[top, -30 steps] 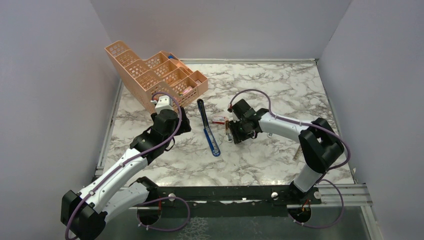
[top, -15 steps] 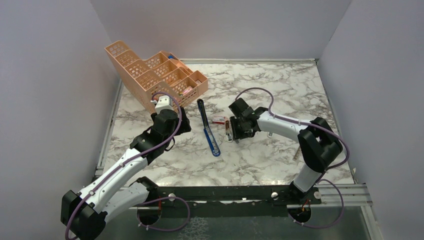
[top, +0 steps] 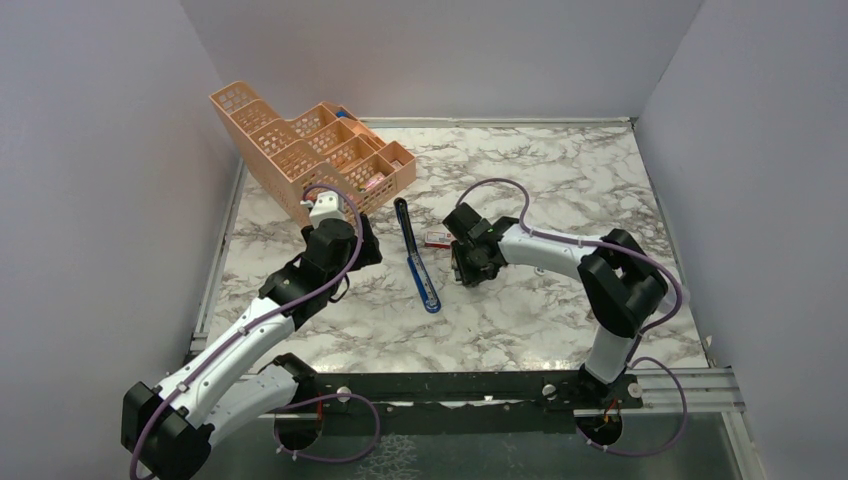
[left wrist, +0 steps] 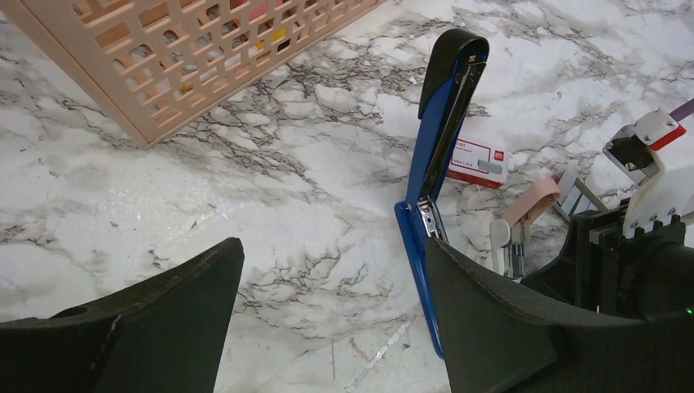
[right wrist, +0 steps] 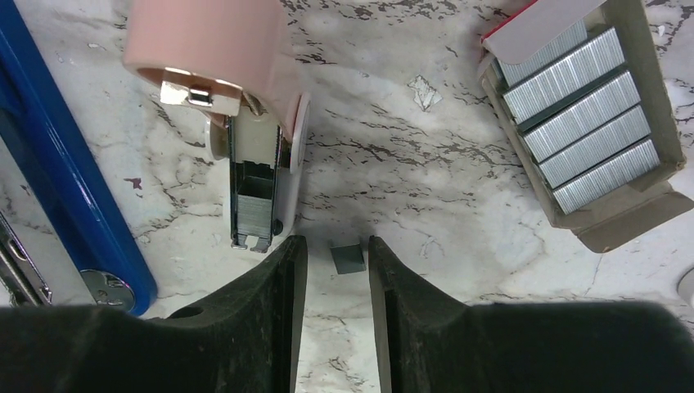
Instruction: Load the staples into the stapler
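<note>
The blue stapler (top: 417, 262) lies opened out flat in the middle of the table, its black part (left wrist: 446, 57) towards the back and its silver channel (left wrist: 429, 219) showing. A small grey block of staples (right wrist: 348, 256) lies on the marble between the fingertips of my right gripper (right wrist: 335, 246). The jaws stand narrowly apart around it, with a gap on the left side. This gripper (top: 462, 268) is low, just right of the stapler. My left gripper (left wrist: 331, 319) is wide open and holds nothing, left of the stapler (left wrist: 438, 155).
An open red-and-white cardboard box (right wrist: 581, 123) holds several staple strips, right of the right gripper. A small pink stapler (right wrist: 237, 123) lies between the box and the blue stapler (right wrist: 57, 188). The peach mesh organiser (top: 310, 150) stands at the back left.
My right gripper has moved left towards the blue stapler, and its jaws have narrowed. The left arm and the stapler have not moved.
</note>
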{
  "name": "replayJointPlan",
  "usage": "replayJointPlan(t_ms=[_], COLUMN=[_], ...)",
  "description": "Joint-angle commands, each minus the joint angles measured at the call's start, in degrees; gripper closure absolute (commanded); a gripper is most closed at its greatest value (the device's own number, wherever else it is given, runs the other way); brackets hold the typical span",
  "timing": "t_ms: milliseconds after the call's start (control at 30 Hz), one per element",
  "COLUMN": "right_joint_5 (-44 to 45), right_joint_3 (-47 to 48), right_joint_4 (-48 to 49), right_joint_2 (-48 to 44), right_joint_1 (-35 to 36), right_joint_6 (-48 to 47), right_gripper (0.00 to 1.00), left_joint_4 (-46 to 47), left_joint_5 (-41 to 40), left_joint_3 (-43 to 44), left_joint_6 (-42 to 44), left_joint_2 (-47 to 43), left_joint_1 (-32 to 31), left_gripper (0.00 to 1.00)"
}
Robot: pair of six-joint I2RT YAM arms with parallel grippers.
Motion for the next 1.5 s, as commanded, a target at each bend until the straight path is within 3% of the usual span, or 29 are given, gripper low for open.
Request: replayJointPlan(t_ms=[0, 200, 533, 800, 1267, 1467], right_joint_5=[4.3, 5.4, 3.0, 2.7, 6.0, 6.7], right_joint_3=[1.4, 1.3, 2.2, 3.4, 3.8, 3.8], right_joint_4=[-1.1, -1.1, -1.5, -7.7, -8.2, -7.7], right_joint_2=[1.0, 1.0, 2.3, 3.8, 4.6, 4.7], right_joint_1=[0.4, 0.4, 0.4, 0.4, 0.4, 0.4], right_joint_6=[-0.5, -0.3, -0.2, 7.9, 14.6, 18.0], right_gripper=[0.62, 0.70, 0.72, 0.71, 0.74, 0.69], left_joint_4=[0.5, 0.5, 0.3, 0.3, 0.3, 0.3], left_joint_5=[-1.5, -1.4, -1.4, -1.3, -1.1, -1.1], left_joint_3=[-0.2, -0.2, -0.3, -0.3, -0.3, 0.0], left_joint_6=[-0.5, -0.4, -0.4, -0.6, -0.5, -0.3], left_joint_2=[-1.5, -1.4, -1.5, -1.3, -1.6, -1.3], left_joint_1=[0.2, 0.2, 0.2, 0.2, 0.2, 0.2], left_gripper=[0.17, 0.17, 0.17, 0.17, 0.17, 0.17])
